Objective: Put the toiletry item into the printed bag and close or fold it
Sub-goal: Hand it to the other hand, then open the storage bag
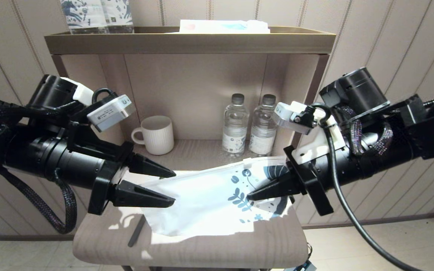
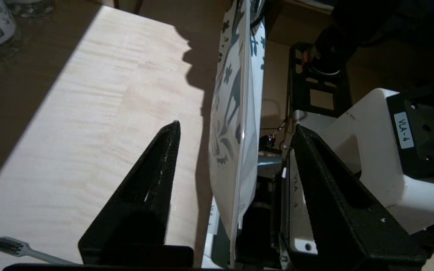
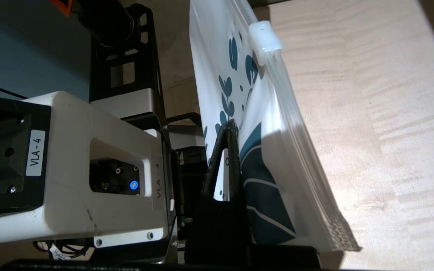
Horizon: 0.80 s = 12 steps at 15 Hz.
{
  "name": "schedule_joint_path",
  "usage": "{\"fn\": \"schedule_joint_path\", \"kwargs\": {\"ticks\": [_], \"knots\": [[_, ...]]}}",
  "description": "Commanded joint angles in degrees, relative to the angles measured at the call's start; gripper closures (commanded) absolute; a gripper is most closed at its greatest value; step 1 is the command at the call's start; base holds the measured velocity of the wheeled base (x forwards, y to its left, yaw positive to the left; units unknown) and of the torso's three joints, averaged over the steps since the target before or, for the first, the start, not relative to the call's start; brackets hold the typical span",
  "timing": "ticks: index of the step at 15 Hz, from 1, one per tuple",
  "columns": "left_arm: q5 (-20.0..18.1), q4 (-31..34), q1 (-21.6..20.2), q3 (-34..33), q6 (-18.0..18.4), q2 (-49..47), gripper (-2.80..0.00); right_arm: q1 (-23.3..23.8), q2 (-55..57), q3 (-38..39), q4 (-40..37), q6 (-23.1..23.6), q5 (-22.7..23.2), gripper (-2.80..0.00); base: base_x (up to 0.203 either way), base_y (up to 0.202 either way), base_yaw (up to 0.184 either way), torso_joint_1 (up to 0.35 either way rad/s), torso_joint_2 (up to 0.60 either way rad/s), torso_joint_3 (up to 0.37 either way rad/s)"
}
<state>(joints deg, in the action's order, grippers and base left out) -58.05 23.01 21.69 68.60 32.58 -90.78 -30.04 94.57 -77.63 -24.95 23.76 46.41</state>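
Printed bag [image 1: 205, 199] pinched by clenched right tool [image 1: 249, 196]; left tool [image 1: 173, 188] released; "VLA-4" labels on both.

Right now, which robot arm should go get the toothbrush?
Probably the left. The left gripper is open and empty, and the toothbrush lies just below it on the stool. The right gripper is shut on the printed bag.
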Motion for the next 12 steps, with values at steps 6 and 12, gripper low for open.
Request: {"fn": "schedule_joint_path", "kwargs": {"ticks": [6, 12], "knots": [[0.4, 0.0, 0.1, 0.8, -1.0, 0.9, -2.8, -4.4, 1.3, -0.4, 0.1, -0.3, -1.1, 0.0, 0.0, 0.0, 0.0, 0.0, 0.0, 0.0], [0.4, 0.1, 3.0, 4.1, -3.9, -3.2, -2.8, -8.9, 4.9, -4.1, 0.1, -1.6, -4.2, 0.0, 0.0, 0.0, 0.0, 0.0, 0.0, 0.0]]}}
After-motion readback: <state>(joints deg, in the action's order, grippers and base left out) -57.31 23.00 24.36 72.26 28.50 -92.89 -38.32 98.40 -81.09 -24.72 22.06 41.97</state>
